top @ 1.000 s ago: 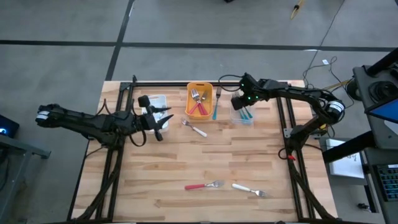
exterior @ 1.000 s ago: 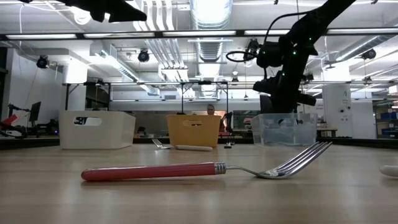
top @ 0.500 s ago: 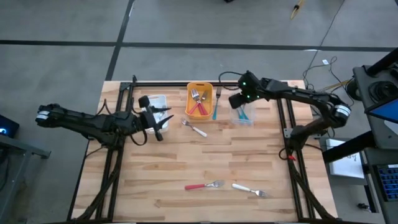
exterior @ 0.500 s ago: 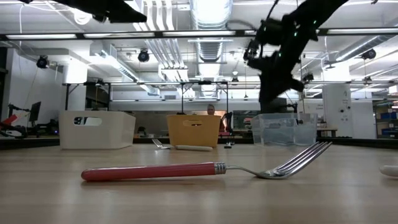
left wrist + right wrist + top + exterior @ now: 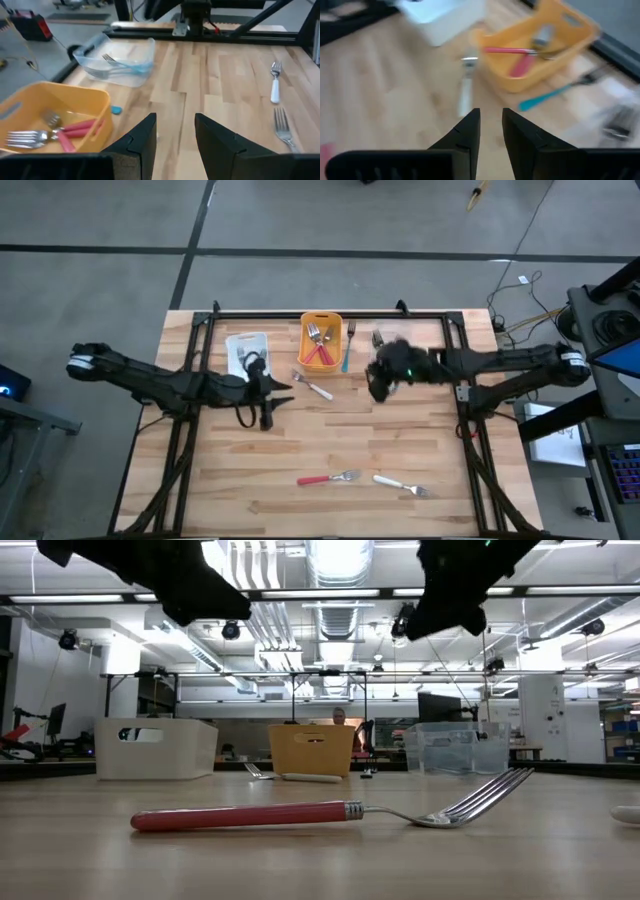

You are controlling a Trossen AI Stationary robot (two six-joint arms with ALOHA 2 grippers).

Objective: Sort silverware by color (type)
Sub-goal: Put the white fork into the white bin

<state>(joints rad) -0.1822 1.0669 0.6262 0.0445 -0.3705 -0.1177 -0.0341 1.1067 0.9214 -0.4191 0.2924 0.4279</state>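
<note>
Fingers of right gripper [image 5: 491, 127] and left gripper [image 5: 175, 132] both apart, empty, above table [image 5: 400, 450].

Wooden table [image 5: 330, 445] carries three bins [image 5: 321, 343] and, seemingly, four loose forks [image 5: 328, 478].

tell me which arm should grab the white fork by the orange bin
Left or right is close; I'd lean left. The right claw points at the white fork with open fingers. The left claw sits nearer and is also open.
</note>
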